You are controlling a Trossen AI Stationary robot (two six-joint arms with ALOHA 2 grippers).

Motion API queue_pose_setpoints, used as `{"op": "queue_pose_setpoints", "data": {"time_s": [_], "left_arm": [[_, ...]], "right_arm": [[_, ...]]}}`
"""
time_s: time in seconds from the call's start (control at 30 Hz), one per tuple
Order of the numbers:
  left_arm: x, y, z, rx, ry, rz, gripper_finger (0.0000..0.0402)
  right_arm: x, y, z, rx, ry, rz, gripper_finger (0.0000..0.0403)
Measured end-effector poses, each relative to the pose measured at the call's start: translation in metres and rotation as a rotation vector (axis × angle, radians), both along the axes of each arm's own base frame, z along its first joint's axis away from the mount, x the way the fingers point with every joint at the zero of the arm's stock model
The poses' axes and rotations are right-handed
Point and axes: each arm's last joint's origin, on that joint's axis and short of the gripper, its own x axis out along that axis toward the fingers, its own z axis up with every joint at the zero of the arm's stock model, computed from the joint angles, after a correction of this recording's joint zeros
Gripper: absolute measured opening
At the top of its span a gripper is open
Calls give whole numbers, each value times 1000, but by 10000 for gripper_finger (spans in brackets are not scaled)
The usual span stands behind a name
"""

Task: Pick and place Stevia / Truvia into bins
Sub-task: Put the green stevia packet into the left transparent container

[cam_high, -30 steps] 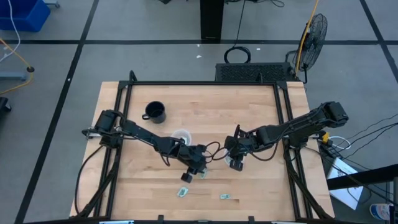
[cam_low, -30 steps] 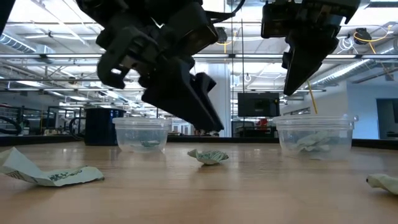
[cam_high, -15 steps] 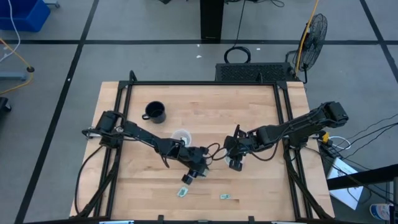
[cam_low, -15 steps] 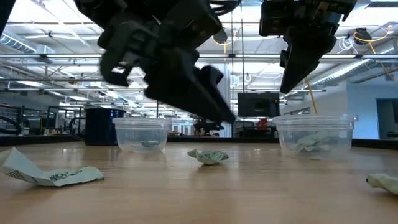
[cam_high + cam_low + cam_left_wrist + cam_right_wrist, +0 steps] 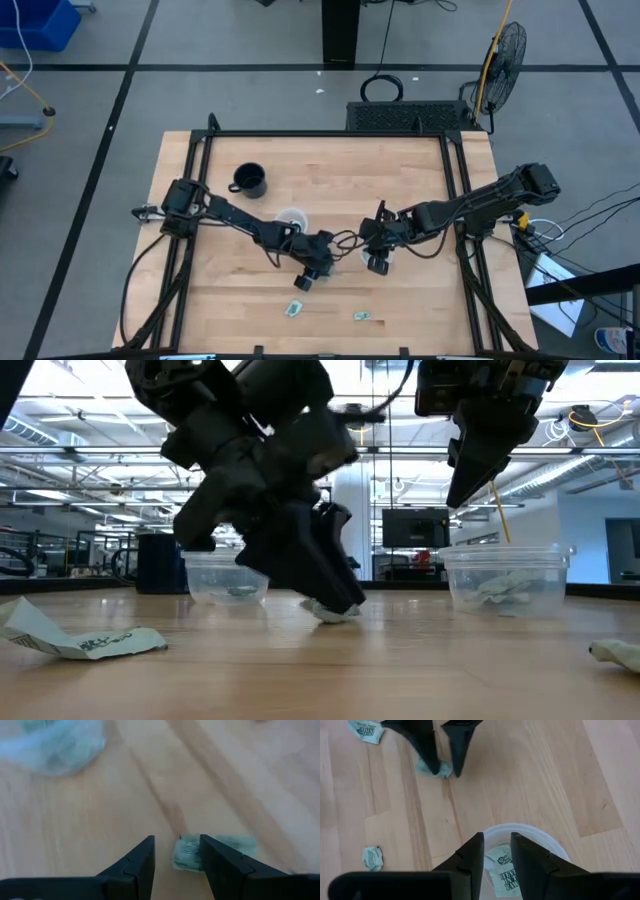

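Left wrist view: the left hand (image 5: pixel 177 855) is seen spread, its fingers straddling a crumpled Stevia packet (image 5: pixel 189 854) lying on the desk (image 5: pixel 100 810). In the low view that packet (image 5: pixel 335 611) sits at the centre, between the two bins (image 5: pixel 229 576) (image 5: pixel 506 582), with the hand lowered onto it. The right hand (image 5: pixel 496 851), fingers slightly parted and holding nothing, is poised over the right bin (image 5: pixel 540 837), where packets already lie. Loose packets remain at the lower left (image 5: pixel 80 640) and far right (image 5: pixel 618 651). It is judged that the flat, crumpled paper could be pushed aside or slip free on closing, since one finger rests on its edge rather than beside it.
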Motion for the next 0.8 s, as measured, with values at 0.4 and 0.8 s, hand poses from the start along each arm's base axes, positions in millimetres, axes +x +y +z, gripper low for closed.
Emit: {"op": "queue_pose_setpoints", "data": {"time_s": [0.4,0.8], "left_arm": [[-2,2,-2,5,43,9,160],[0,14,-1,4,44,39,34]], "right_arm": [[0,0,0,0,1,0,89],[0,0,0,0,2,0,89]]}}
